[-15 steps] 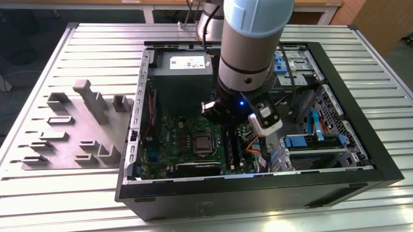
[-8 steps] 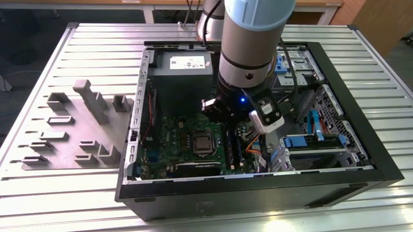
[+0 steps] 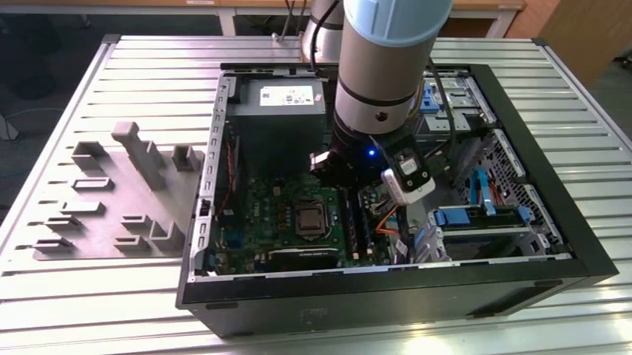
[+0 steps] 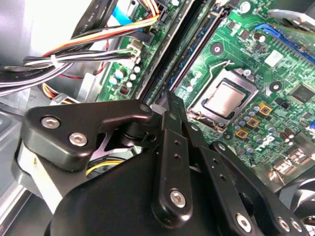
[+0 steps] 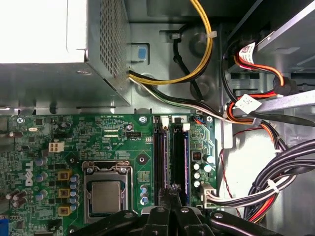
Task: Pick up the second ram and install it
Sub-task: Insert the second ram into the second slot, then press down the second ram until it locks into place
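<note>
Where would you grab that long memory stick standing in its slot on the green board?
By its long top edge, from straight above, with the jaws pinching its two flat faces near the middle. The ram stands on edge in the motherboard beside a neighbouring slot, so probably only its top is free.

Worktop (image 3: 89, 310): pale metal, built of long ribbed slats running across the exterior view, with a bright glare patch along the near edge. It fills most of the scene.

Beyond the far edge: a light wooden desk or bench (image 3: 266, 6) with white legs, seen in part. At the exterior view's far right corner stands a brown wooden panel (image 3: 582, 33), perhaps a cabinet side or door.

Floor (image 3: 44, 44): dark, grey-blue, visible at the exterior view's left, past the worktop's corner. A thin pale cable (image 3: 8, 126) lies there by the edge.

Lighting: even, overhead, with soft shadows. No walls or windows can be made out.
</note>
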Available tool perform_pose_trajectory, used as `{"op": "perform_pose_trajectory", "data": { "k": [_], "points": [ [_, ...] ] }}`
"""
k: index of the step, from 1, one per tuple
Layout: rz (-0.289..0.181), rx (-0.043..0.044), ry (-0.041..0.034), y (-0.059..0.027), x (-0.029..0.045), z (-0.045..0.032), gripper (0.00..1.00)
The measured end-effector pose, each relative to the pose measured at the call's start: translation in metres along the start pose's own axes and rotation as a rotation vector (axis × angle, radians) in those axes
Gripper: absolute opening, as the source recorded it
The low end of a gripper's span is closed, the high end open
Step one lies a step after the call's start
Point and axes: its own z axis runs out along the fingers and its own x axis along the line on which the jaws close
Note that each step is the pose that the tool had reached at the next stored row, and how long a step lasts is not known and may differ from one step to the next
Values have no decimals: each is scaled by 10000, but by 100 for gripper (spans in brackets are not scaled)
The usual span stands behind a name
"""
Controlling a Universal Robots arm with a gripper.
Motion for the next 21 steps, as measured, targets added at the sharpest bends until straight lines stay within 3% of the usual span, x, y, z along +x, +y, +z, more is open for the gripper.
{"op": "perform_pose_trajectory", "data": {
  "k": [16, 21],
  "points": [
    [-1, 4, 1, 9, 0, -14, 11],
    [0, 0, 0, 134, 4, -2, 11]
  ]
}}
